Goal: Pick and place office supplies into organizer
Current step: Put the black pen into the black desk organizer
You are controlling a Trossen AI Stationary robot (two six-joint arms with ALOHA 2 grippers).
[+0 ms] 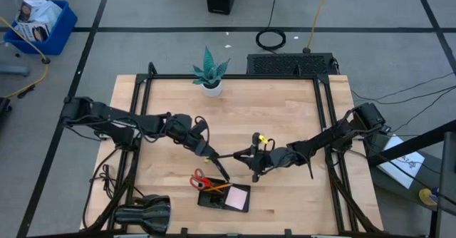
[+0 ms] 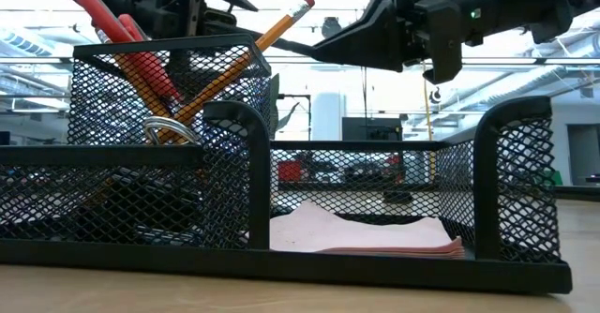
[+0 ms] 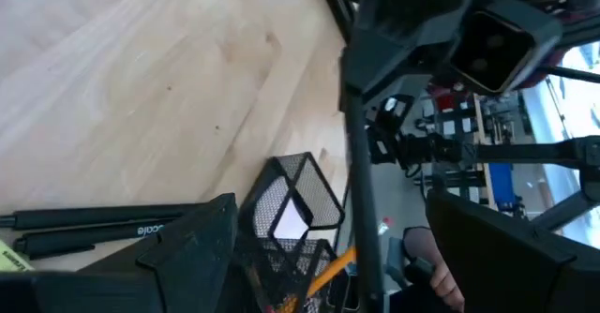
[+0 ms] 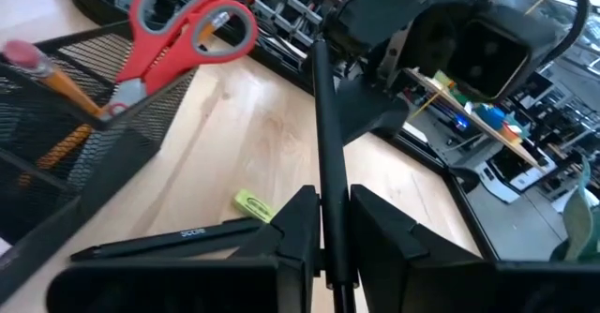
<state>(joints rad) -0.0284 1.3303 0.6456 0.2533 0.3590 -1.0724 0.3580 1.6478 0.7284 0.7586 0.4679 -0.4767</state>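
Organizer [image 1: 224, 197] with scissors [image 1: 199, 180], pencil [image 1: 219, 187], note pad [image 1: 237, 197]

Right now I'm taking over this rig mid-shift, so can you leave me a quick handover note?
Right gripper: shut on a black pen, held above the table.
Left gripper: open, fingers either side of that pen.
Done: red-handled scissors, orange pencil and pink note pad sit in the mesh organizer.
Left: the held pen, loose black pens, yellow piece.
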